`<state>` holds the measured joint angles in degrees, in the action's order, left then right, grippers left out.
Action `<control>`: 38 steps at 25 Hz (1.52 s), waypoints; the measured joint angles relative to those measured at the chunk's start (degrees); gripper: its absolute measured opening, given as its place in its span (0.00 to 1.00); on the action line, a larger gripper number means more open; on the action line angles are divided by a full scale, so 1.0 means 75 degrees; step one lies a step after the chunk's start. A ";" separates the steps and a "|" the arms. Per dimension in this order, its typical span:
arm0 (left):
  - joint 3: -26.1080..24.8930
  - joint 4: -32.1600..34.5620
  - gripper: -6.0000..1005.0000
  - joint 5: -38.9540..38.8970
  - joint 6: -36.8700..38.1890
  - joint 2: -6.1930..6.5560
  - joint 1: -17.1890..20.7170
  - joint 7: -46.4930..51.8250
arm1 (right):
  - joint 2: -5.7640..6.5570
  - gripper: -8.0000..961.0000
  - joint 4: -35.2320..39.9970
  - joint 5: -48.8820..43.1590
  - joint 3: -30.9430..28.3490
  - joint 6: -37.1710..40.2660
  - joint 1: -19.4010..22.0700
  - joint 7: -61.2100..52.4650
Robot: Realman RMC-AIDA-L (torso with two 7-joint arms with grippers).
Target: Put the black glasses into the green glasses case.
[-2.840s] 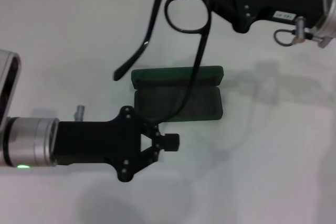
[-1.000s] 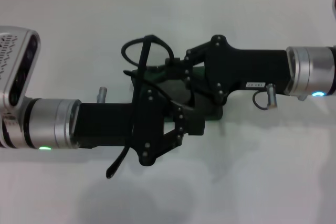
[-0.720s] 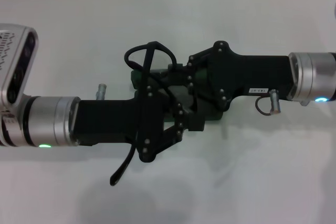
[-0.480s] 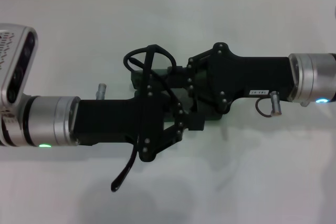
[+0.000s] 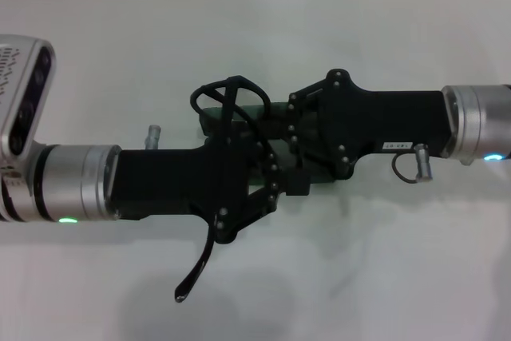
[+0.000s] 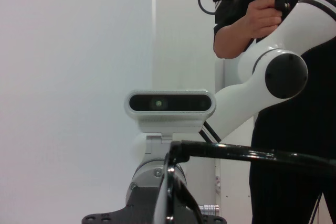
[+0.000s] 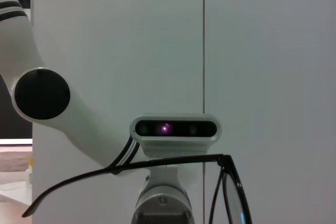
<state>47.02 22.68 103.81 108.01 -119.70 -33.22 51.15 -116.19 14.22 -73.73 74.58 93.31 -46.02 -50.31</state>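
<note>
Holding the black glasses point(image 5: 227, 117) above the mostly hidden green glasses case point(image 5: 209, 116), the right gripper point(image 5: 271, 121) is gripping them while the left gripper point(image 5: 275, 185), jaws indiscernible, is waiting just nearer, one temple trailing nearward.

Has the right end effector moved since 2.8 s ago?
Yes. The right end effector has come from the table's far edge toward the robot, now over the green glasses case.

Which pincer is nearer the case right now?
About equal. The left pincer covers the case's near edge, the right pincer its far right part, holding the glasses above it.
</note>
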 joint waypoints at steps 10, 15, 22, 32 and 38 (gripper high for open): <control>0.0027 0.0000 0.01 -0.0014 -0.0001 0.0011 0.0060 0.0021 | 0.0081 0.06 0.0508 0.0145 -0.0401 -0.0056 0.0435 -0.0047; -0.0017 0.0063 0.01 -0.0015 -0.0022 0.0039 0.0119 0.0080 | 0.0178 0.06 0.0988 0.0149 -0.0911 0.0034 0.0998 -0.0219; -0.0035 0.0208 0.01 -0.0200 -0.0009 0.0195 0.0128 0.0351 | 0.0410 0.06 0.1011 0.0129 -0.1416 0.0008 0.1652 -0.0225; -0.0036 0.0398 0.01 -0.0302 0.0200 0.0251 0.0087 0.0510 | 0.0709 0.06 0.0977 0.0057 -0.1909 -0.0490 0.2193 -0.0183; -0.0036 0.0398 0.01 -0.0408 0.0340 0.0260 0.0076 0.0516 | 0.0533 0.05 0.0957 -0.0332 -0.1839 -0.1091 0.2001 -0.0081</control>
<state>46.75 25.67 100.75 110.56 -117.75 -32.65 55.02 -112.19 21.40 -76.22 60.79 85.13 -31.02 -50.92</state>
